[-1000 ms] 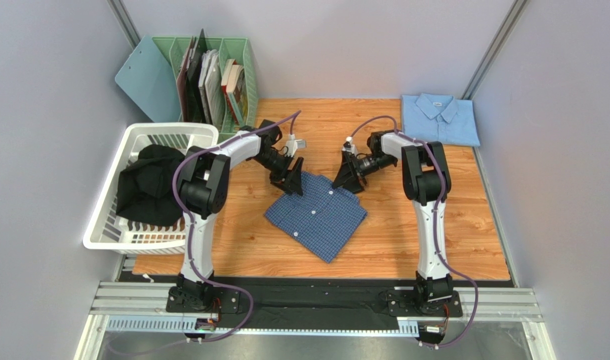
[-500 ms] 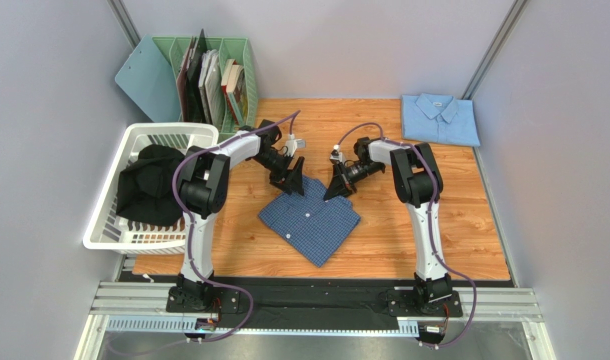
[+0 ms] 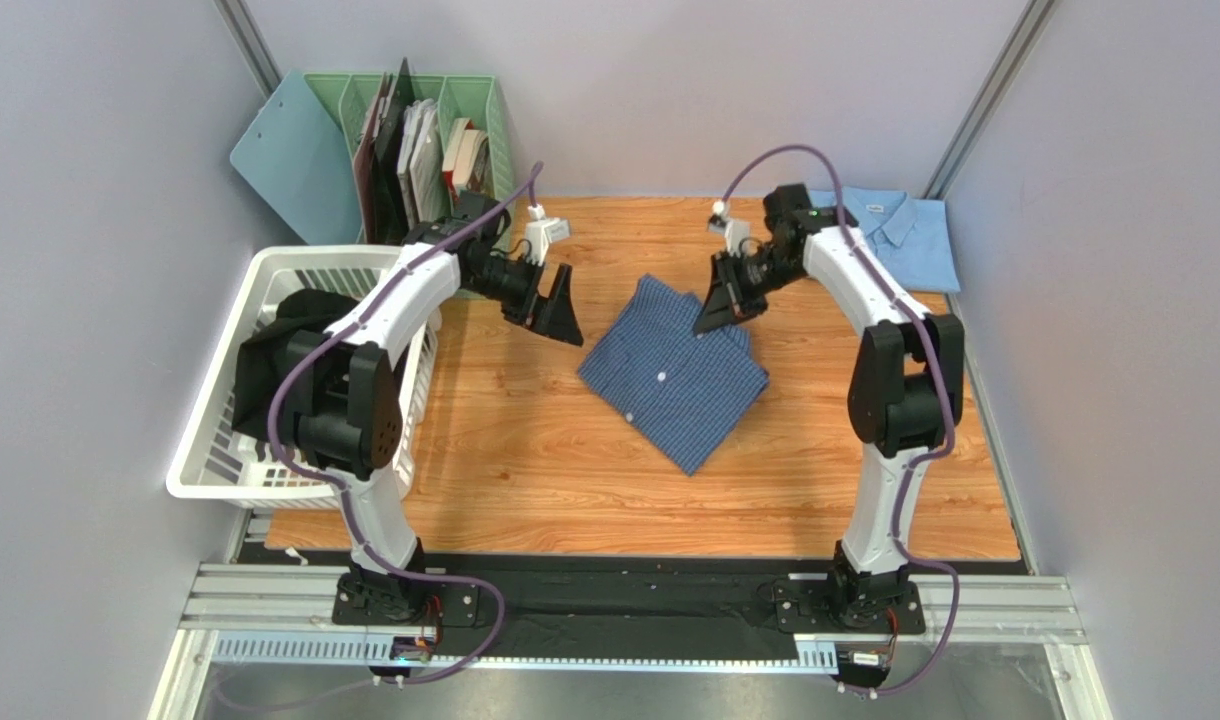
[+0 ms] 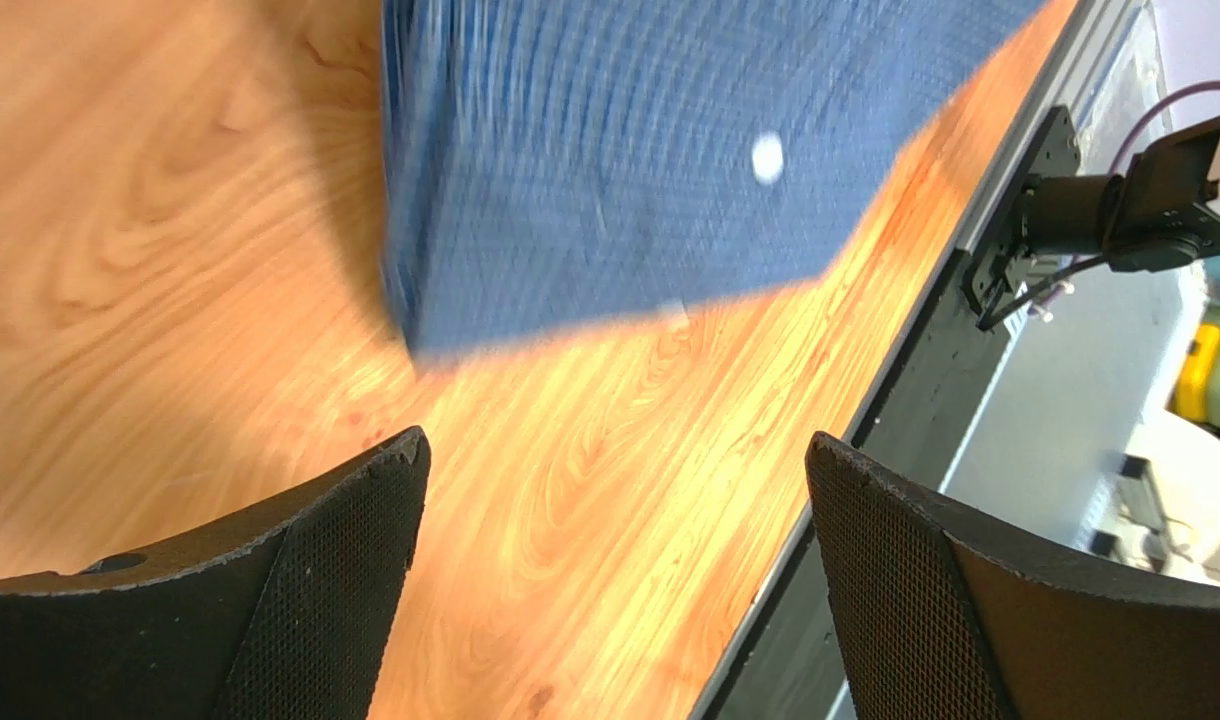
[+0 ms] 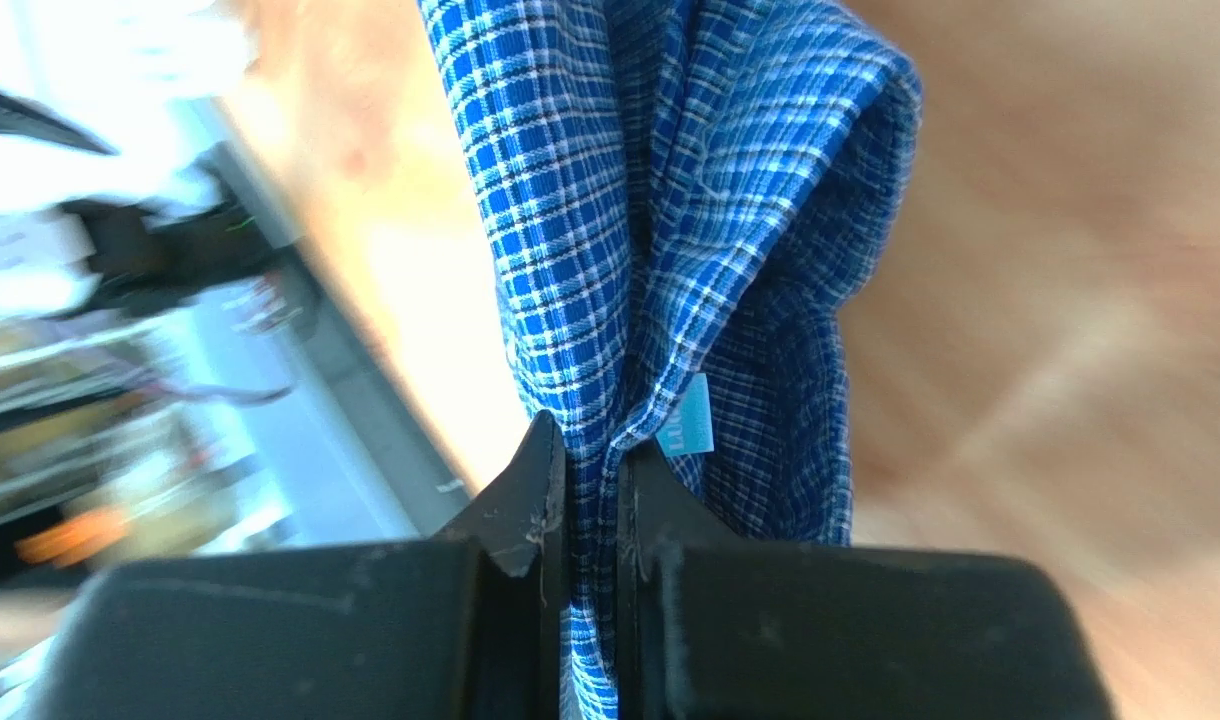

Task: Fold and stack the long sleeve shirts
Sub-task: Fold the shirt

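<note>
A: As seen from above, the checked shirt [image 3: 676,372] is held up folded over mid-table [image 3: 526,465], turned diagonally, one corner pointed at the near edge. Long axis?
B: Nearly square. Longer sides appear to run far-left to near-right. The far-right edge is pinched by the right gripper [image 3: 717,308], fingers closed on a bunched fold beside a small label [image 5: 693,417].
A: Left gripper [image 3: 553,300]?
B: Spread wide, nothing held, positioned left of that shirt, apart. The pale blue shirt [image 3: 902,233] is laid folded at the far right corner, collar pointed away.
</note>
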Action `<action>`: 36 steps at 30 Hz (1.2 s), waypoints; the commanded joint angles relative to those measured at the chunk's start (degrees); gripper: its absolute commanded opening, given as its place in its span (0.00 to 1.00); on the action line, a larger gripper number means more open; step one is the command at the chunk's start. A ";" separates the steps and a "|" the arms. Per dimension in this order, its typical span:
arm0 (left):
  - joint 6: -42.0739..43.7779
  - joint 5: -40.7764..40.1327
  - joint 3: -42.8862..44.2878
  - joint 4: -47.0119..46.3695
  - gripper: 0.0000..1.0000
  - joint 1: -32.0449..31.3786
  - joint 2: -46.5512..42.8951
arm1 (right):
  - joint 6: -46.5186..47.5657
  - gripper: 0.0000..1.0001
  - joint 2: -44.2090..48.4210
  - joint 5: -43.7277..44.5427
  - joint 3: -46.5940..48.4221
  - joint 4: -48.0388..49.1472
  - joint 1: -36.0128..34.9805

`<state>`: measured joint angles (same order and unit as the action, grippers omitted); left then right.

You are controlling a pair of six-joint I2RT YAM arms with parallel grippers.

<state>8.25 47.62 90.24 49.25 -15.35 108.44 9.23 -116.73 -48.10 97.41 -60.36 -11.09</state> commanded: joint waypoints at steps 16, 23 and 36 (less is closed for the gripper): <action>-0.08 -3.23 -4.28 0.93 0.99 8.76 -7.63 | 27.95 0.00 23.47 72.78 -33.21 36.08 -31.78; 0.01 -3.58 -5.94 0.49 0.99 8.94 -8.25 | 23.56 0.12 21.28 76.58 -38.79 40.69 -42.34; -9.92 2.13 -17.46 -10.41 0.99 9.55 -15.89 | 21.08 0.86 32.90 33.99 -26.59 19.16 -35.98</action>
<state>2.39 45.76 74.15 44.14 -6.20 96.42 30.85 -85.25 5.02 62.83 -33.69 -57.52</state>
